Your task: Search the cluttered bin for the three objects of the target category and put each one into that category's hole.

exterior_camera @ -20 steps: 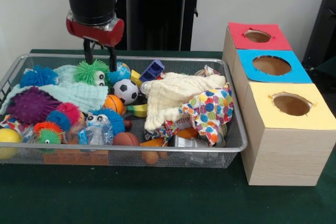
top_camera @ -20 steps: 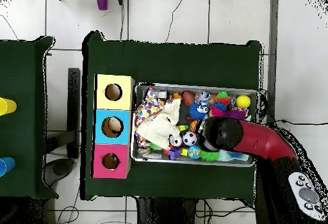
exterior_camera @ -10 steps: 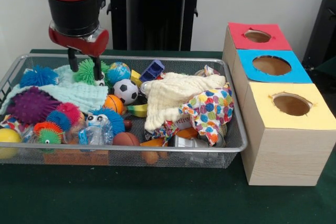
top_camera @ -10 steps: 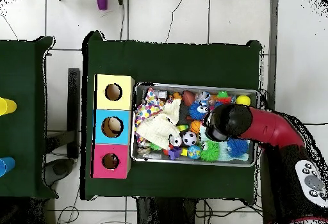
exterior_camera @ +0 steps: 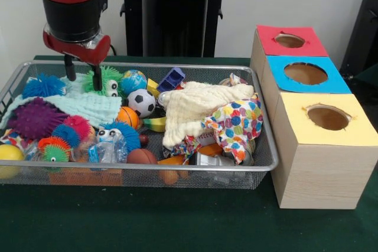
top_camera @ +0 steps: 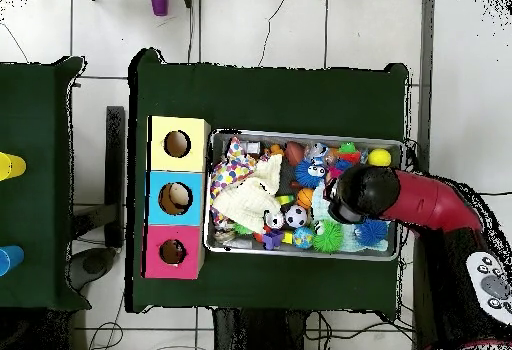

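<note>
The wire bin (exterior_camera: 269, 163) is packed with toys and cloths. Near its middle lie a soccer ball (exterior_camera: 142, 102), a globe ball (exterior_camera: 134, 79) and a small orange basketball (exterior_camera: 127, 116). On the left are several spiky balls: green (exterior_camera: 107, 75), blue (exterior_camera: 42, 85) and purple (exterior_camera: 34, 117). My gripper (exterior_camera: 83, 75) hangs open over the bin's back left, one finger in front of the green spiky ball, holding nothing. In the overhead view the arm's head (top_camera: 352, 194) hides the fingers.
A cream cloth (exterior_camera: 195, 104), a polka-dot cloth (exterior_camera: 236, 122) and a mint cloth (exterior_camera: 88, 105) cover other toys. Beside the bin stand three boxes with holes: red (exterior_camera: 289, 39), blue (exterior_camera: 305, 73) and yellow (exterior_camera: 328, 116). A yellow ball (exterior_camera: 9, 157) sits at the front left corner.
The arm has moved left across the back of the bin, from above the green spiky ball to its left side. The gripper stays open and empty.
</note>
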Robot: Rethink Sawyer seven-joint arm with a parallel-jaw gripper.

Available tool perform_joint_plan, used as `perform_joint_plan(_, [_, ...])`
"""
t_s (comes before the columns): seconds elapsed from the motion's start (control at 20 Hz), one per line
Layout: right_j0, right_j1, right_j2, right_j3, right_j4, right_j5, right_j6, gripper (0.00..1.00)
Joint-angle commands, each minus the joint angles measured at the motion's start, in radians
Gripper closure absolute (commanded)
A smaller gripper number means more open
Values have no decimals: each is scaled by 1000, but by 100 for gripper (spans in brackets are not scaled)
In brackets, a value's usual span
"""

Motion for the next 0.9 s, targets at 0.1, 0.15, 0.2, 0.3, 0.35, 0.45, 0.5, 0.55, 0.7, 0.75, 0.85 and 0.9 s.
perform_joint_plan(0.1, [-23,157,11,-45,-105,-102,-48,0])
perform_joint_plan(0.15, [-26,170,9,-44,-112,-123,-41,0])
perform_joint_plan(0.2, [-30,187,8,-45,-121,-150,-34,0])
perform_joint_plan(0.3, [-39,217,8,-53,-135,-192,-27,0])
perform_joint_plan(0.35, [-42,229,8,-58,-140,-203,-26,0])
perform_joint_plan(0.45, [-47,233,7,-55,-149,-218,-28,0])
perform_joint_plan(0.5, [-47,233,5,-54,-150,-218,-28,0])
perform_joint_plan(0.55, [-47,233,2,-52,-152,-218,-27,0])
perform_joint_plan(0.7, [-48,241,-1,-58,-164,-235,-35,0])
perform_joint_plan(0.75, [-46,241,-3,-60,-171,-239,-42,0])
perform_joint_plan(0.85, [-35,235,-15,-57,-187,-271,-36,100])
perform_joint_plan(0.9, [-34,233,-16,-56,-185,-274,-31,100])
